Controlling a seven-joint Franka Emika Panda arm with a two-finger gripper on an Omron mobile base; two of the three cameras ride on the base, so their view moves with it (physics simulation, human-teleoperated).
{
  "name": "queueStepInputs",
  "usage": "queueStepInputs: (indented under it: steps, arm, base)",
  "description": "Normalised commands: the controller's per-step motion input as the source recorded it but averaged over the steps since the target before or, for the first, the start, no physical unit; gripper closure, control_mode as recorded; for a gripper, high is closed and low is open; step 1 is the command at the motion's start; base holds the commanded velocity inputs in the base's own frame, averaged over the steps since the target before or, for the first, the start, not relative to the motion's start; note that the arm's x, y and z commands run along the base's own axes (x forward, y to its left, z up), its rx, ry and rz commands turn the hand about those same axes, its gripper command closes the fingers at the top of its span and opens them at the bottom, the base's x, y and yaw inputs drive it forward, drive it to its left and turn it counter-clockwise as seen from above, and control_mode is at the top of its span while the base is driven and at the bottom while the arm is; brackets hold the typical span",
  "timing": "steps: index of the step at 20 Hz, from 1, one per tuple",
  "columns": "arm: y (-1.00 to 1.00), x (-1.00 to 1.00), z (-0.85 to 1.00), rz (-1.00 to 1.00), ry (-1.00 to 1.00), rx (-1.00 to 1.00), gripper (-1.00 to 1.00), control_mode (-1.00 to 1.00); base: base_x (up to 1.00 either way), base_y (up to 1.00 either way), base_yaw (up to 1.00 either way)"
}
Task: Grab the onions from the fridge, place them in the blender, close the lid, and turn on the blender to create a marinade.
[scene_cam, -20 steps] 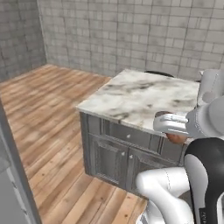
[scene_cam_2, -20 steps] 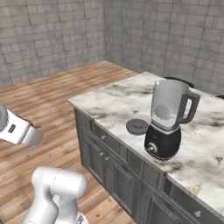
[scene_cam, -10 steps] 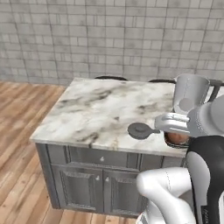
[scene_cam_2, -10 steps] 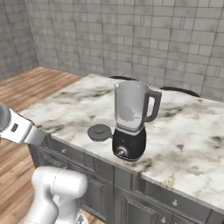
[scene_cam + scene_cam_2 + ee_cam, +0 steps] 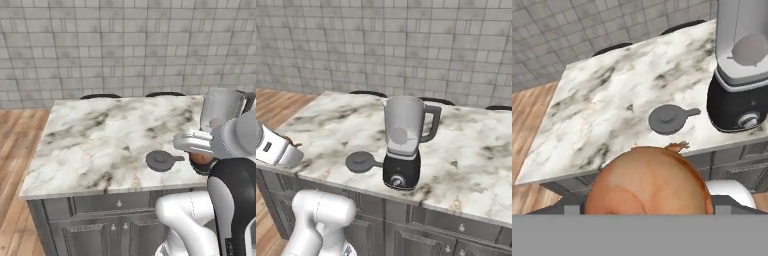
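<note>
One onion, smooth, rounded and reddish-brown with a papery tip, sits clasped in the gripper, whose jaws stand wide around the bulb, held near the counter's front edge beside the blender. The blender has a rounded black base, a small silver knob and a translucent grey handled jar standing open. The flat round dark grey lid lies just beside the blender on the veined marble counter. Grey tiled wall behind the blender; wood plank floor.
</note>
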Motion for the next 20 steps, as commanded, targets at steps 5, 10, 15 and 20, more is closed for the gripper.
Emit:
queueStepInputs:
  steps: [5, 10, 15, 20]
  arm:
    - [0.0, 0.0, 0.0, 0.0, 0.0, 0.0, 1.0, 1.0]
    - [0.0, 0.0, 0.0, 0.0, 0.0, 0.0, 1.0, 1.0]
    - [0.0, 0.0, 0.0, 0.0, 0.0, 0.0, 1.0, 1.0]
    - [0.0, 0.0, 0.0, 0.0, 0.0, 0.0, 1.0, 1.0]
  base:
    - [0.7, 0.35, -0.22]
    - [-0.07, 0.31, -0.15]
    - [-0.26, 0.21, -0.09]
    - [-0.81, 0.33, -0.02]
